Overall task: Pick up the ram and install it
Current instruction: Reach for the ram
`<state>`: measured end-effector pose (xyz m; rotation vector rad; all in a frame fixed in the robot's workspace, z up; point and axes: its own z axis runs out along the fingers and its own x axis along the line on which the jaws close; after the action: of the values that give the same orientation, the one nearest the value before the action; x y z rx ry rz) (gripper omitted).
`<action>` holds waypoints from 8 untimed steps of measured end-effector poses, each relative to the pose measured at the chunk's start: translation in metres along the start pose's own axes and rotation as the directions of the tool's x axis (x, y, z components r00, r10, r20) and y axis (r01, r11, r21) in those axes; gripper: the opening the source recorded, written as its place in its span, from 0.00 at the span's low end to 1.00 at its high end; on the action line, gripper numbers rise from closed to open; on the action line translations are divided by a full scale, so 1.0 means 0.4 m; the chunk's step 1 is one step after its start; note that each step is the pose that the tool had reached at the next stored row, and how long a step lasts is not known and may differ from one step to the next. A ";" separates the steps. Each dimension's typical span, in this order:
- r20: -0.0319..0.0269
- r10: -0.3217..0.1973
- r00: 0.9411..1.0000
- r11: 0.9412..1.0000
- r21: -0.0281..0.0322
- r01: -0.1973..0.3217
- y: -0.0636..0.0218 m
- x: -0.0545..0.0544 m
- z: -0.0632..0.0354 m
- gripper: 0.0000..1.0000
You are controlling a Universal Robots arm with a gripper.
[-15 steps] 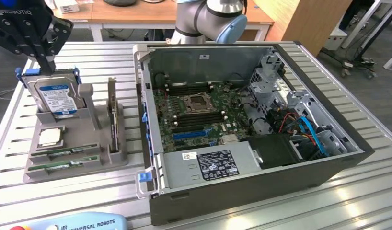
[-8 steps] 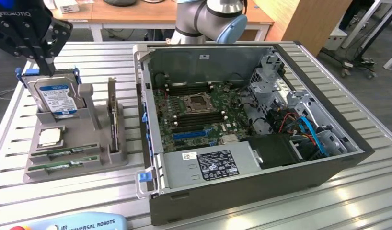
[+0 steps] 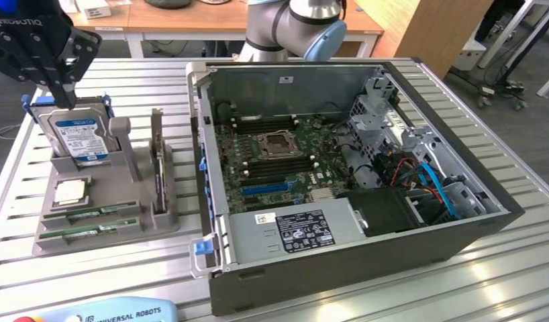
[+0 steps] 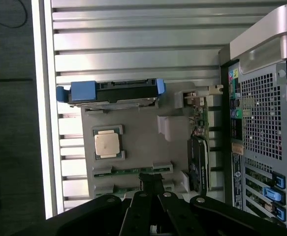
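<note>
While the pick-up step stood open, items were logged against the grey moulded plastic parts holder (image 3: 122, 220) (image 4: 138, 142).

1. The ram (image 3: 88, 213) (image 4: 133, 170): long, thin green circuit-board stick, standing on its long edge in a slot at the holder's front end, not lifted. A second green stick (image 3: 86, 231) stood in the next slot, just beside it.
2. Black two-fingered gripper (image 3: 67, 99) (image 4: 151, 179): jaws pressed together, pinching nothing, hanging above the holder (the wrist view set its tips in line with the ram slots).
3. Blue-labelled silver hard drive (image 3: 80, 137) (image 4: 113, 92): upright at the holder's back end.
4. Square silver processor chip (image 3: 70, 191) (image 4: 107, 145): seated in the holder between drive and ram.
5. Open dark-grey computer case (image 3: 346, 221): beside the holder.

Handling note, as a judgement: a clean pick would need the jaws spread before any descent, set across the stick's thin faces near mid-length, and lifted straight out of the slot, keeping clear of the neighbouring stick and the chip.
</note>
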<state>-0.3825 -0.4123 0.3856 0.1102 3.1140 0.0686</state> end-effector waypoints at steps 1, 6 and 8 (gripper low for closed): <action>0.000 0.000 1.000 1.000 0.000 0.000 -0.002 0.000 0.000 0.10; 0.000 0.000 1.000 1.000 0.000 0.000 -0.006 -0.001 0.000 0.10; 0.000 0.000 1.000 1.000 0.000 0.000 -0.006 -0.001 0.000 0.10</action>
<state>-0.3823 -0.4147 0.3856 0.1101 3.1139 0.0686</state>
